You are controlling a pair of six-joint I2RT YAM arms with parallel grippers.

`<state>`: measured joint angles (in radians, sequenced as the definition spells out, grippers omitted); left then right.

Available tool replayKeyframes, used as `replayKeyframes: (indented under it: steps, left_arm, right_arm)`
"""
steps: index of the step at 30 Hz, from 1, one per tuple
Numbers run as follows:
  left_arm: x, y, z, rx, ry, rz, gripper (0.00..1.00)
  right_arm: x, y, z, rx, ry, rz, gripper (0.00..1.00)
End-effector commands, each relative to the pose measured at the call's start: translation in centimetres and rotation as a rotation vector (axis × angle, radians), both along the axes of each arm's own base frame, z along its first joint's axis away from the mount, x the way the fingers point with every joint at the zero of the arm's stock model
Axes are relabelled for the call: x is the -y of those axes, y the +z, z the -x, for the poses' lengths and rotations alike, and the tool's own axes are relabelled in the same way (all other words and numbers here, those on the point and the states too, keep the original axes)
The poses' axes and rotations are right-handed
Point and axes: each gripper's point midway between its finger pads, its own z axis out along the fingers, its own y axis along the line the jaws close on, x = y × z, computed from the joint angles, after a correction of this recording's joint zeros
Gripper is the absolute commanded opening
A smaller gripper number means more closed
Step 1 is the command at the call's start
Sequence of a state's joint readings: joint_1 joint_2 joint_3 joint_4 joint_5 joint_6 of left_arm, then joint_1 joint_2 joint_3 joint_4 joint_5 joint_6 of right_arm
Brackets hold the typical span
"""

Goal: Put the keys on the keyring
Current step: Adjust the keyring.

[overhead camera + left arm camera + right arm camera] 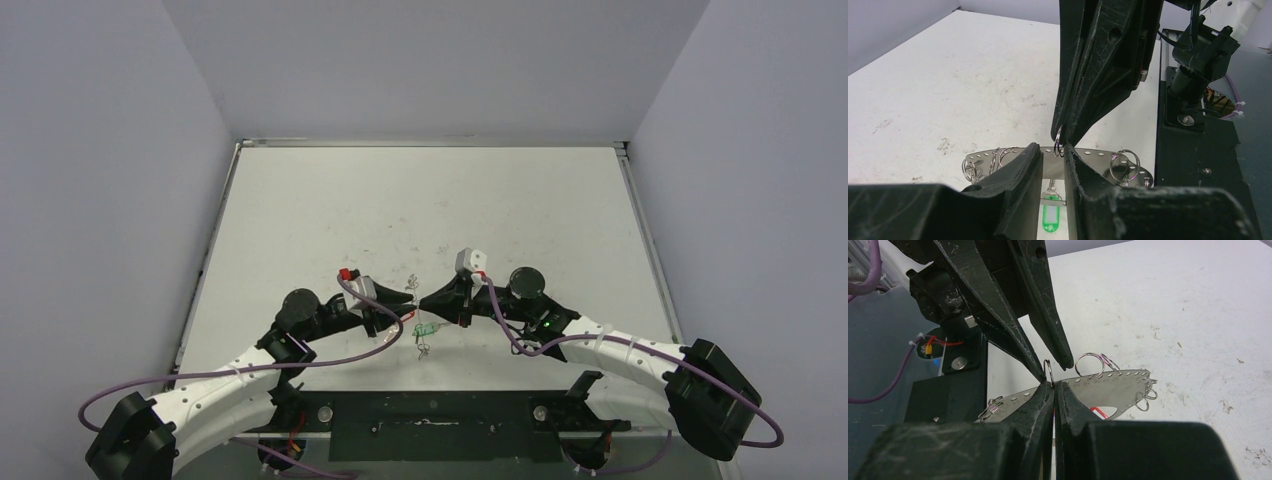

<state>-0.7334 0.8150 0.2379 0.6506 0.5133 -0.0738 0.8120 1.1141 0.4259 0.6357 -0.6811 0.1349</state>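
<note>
Left pincer [1052, 150] faces right pincer [1053, 385] tip-to-tip — at the keyring [1098, 158].

A white tabletop [330, 200], scuffed and speckled with dark marks, fills the middle. Plain pale grey walls enclose it: the left wall [100, 200], the far wall [430, 70] and the right wall [750, 200]. The light is soft and even.

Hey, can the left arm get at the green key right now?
Probably yes. The green key shows through the gap between the parted fingers of the left gripper, close beneath them. The keyring, pinched by the right gripper, crowds those tips though.
</note>
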Motion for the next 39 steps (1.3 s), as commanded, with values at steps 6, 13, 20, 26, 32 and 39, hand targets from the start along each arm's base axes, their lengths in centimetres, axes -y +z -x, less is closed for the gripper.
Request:
replayKeyframes:
  steps: [6, 13, 20, 26, 32, 39]
  left_arm:
    - [0.4, 2.6, 0.4, 0.066, -0.029, 0.06, 0.03]
    - [0.5, 2.7, 0.4, 0.061, -0.032, 0.06, 0.0]
    - [0.2, 2.3, 0.1, 0.044, -0.026, -0.078, 0.0]
    - [-0.6, 0.9, 0.5, -0.005, -0.062, -0.287, 0.0]
    - [-1.7, 0.0, 1.1, -0.062, -0.123, -0.501, 0.0]
    - [-1.6, 1.3, 0.2, -0.072, -0.119, -0.575, 0.0]
  right_arm:
    - [-0.1, 3.0, 0.0, 0.075, 0.001, -0.094, 0.0]
    - [-0.1, 2.5, -0.3, 0.056, -0.015, -0.075, 0.05]
    - [0.8, 2.4, -1.0, 0.081, -0.073, -0.025, 0.62]
    - [1.8, 2.6, -1.0, 0.123, -0.094, 0.034, 0.66]
    - [1.7, 2.8, -0.9, 0.155, -0.059, 0.081, 0.59]
    - [0.0, 3.0, -0.9, 0.122, -0.021, 0.042, 0.48]
